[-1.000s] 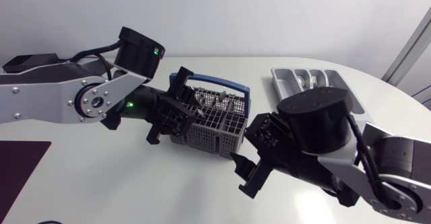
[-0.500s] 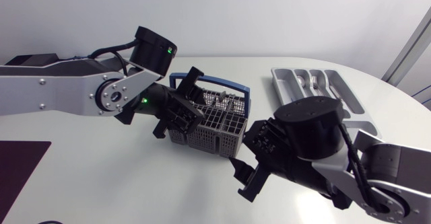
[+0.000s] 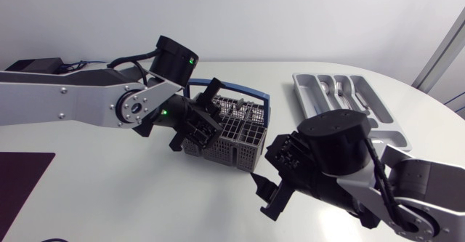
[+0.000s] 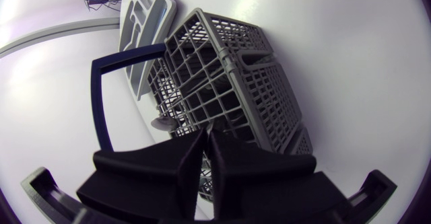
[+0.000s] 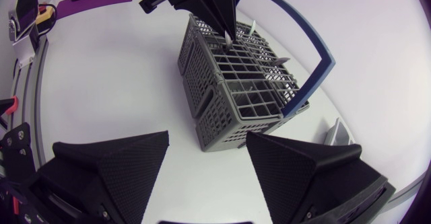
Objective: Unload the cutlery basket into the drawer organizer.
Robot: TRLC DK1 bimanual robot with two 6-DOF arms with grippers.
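The cutlery basket [image 3: 227, 149] stands mid-tabletop. The left tool [image 4: 205, 135], fingers pressed nearly together, dips into its left end; whether it pinches anything I cannot tell. The right tool [image 5: 207, 140] gapes empty just near-right. The drawer organizer [image 3: 304, 91] lies far right.

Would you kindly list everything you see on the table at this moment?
cutlery basket: one, grey with blue handle, mid-table.
cutlery in basket: a few pieces, silver, in its compartments.
drawer organizer: one, light grey, table's far right.
cutlery in organizer: a few pieces, silver.
mat: one, dark purple, near left corner.
left arm: silver-grey and black, jaws closed at the basket's top.
right arm: black and grey, jaws open beside the basket.
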